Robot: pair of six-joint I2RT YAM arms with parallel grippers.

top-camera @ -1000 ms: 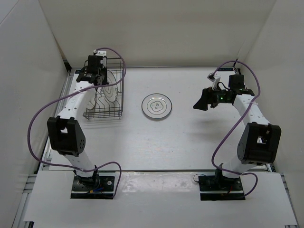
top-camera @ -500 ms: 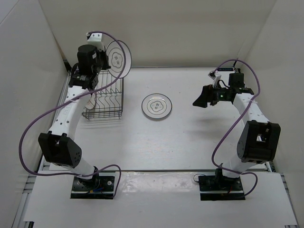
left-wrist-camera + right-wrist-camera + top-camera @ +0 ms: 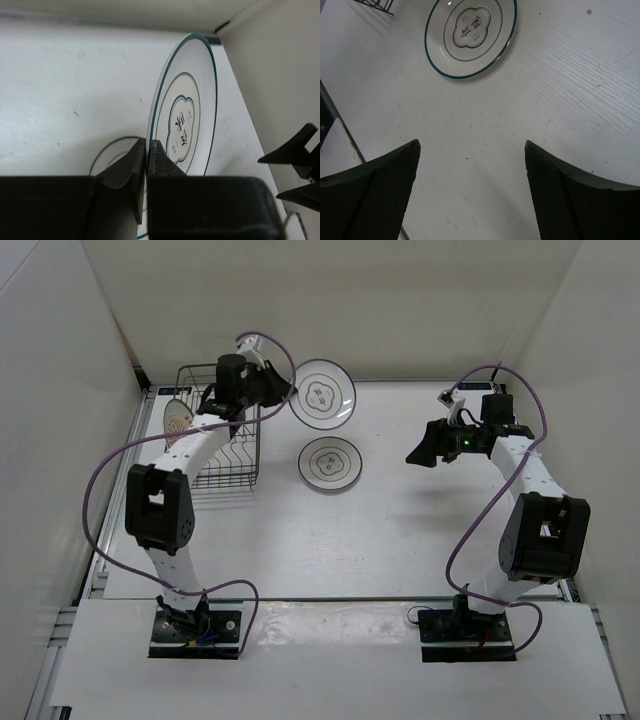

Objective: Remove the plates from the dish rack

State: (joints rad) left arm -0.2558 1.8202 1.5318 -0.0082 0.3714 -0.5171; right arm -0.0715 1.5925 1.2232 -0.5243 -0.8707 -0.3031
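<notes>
far left of the table: dish rack, dark wire, long axis running away from the arm bases. inside it: one plate only, the orange sunburst plate, standing on edge against the left side; exact slot not resolvable.

out of the rack, two plates:
- held white plate, dark rim, dark centre motif. in the air just right of the rack's far right corner, face tilted toward the overhead camera, touching neither rack nor table.
- flat white plate, same pattern, lying face up on the table near the middle, just nearer the bases than the held one, apart from the rack.

left gripper: clamped tight on the held plate's rim. wrist view: fingers pinched together on the lower edge, plate on edge above them, rim arc of the flat plate below.

right gripper: jaws spread wide, nothing between them, hanging over the right part of the table, well apart from both white plates. wrist view: flat plate ahead, bare tabletop between the fingers.
</notes>
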